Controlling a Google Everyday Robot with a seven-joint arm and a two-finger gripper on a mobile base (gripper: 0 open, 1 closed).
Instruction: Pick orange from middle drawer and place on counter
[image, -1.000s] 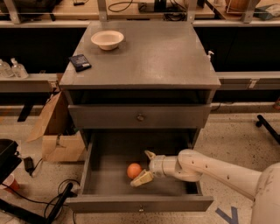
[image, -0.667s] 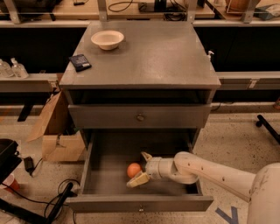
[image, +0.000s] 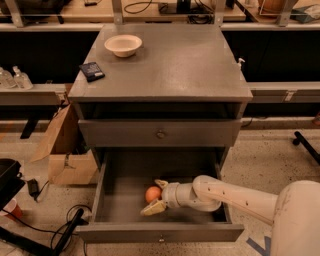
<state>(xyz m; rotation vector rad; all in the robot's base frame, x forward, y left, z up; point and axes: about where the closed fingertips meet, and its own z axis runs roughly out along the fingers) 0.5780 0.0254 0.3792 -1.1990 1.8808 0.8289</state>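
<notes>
The orange (image: 152, 194) lies on the floor of the open middle drawer (image: 125, 172), a dark grey box pulled out toward me. My gripper (image: 157, 196) reaches in from the right on a white arm. Its two cream fingers are spread, one behind the orange and one (image: 152, 208) in front of it, so the fruit sits between them. I cannot tell if they touch it. The counter (image: 175, 62) is the flat grey cabinet top above.
A cream bowl (image: 123, 45) and a small dark packet (image: 92, 70) sit on the counter's left side. A shut drawer front with a knob (image: 160, 134) is above the open drawer. A cardboard box (image: 65, 150) and cables lie on the floor to the left.
My gripper has slid a little left inside the drawer, bringing its fingers around the orange. The orange has stayed in place.
</notes>
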